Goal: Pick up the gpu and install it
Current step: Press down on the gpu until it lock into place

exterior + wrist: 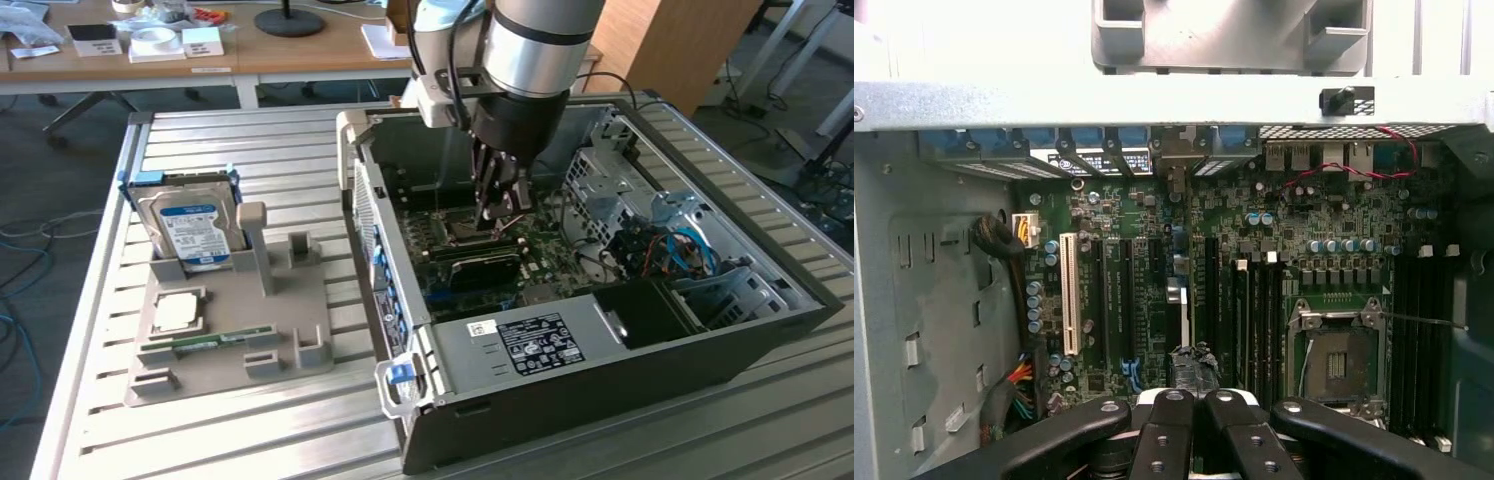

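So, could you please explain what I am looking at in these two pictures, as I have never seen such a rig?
Gladly. The machine is a single robot arm with a gripper at its end. One picture comes from a camera standing off to the side. The other comes from a camera on the arm's wrist, looking past the fingers.

On the slatted metal table lies an open computer case. At the exterior view's left is a grey holder with a hard drive, a processor chip and a memory stick.

The gripper is down inside the case, over the motherboard. Its fingers are closed, with nothing between them.
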You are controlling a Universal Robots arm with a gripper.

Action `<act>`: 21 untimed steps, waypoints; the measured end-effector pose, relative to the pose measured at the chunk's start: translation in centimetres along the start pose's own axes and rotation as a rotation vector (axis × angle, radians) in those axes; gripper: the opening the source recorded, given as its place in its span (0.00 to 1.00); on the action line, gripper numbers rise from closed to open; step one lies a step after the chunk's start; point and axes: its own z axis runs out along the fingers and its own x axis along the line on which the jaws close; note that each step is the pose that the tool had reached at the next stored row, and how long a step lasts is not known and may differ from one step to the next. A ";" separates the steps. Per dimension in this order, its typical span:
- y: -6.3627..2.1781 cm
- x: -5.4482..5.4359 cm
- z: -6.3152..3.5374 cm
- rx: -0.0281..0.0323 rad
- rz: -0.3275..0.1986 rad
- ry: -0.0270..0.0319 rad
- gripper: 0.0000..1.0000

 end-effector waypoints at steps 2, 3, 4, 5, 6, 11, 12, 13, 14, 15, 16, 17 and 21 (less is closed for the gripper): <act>0.00 0.0 0.00 0.0001 0.000 0.0000 0.11; 0.00 0.0 0.01 0.0000 0.000 0.0000 0.11; 0.00 0.0 0.03 0.0000 0.000 -0.0001 0.11; 0.00 0.0 0.08 0.0001 0.000 -0.0003 0.11; 0.00 0.0 0.13 0.0001 0.000 -0.0004 0.11; 0.00 0.0 0.31 -0.0001 0.000 0.0002 0.11; 0.00 0.0 0.31 -0.0001 0.000 0.0002 0.11; 0.00 0.0 0.32 -0.0001 0.000 0.0001 0.11; 0.00 0.0 0.32 0.0000 0.000 0.0000 0.11; 0.00 0.0 0.34 0.0000 0.000 -0.0001 0.11; 0.00 0.0 0.45 0.0003 0.000 -0.0006 0.11; 0.00 0.0 0.57 0.0001 0.000 -0.0003 0.11; 0.01 0.0 1.09 0.0000 0.000 -0.0001 0.11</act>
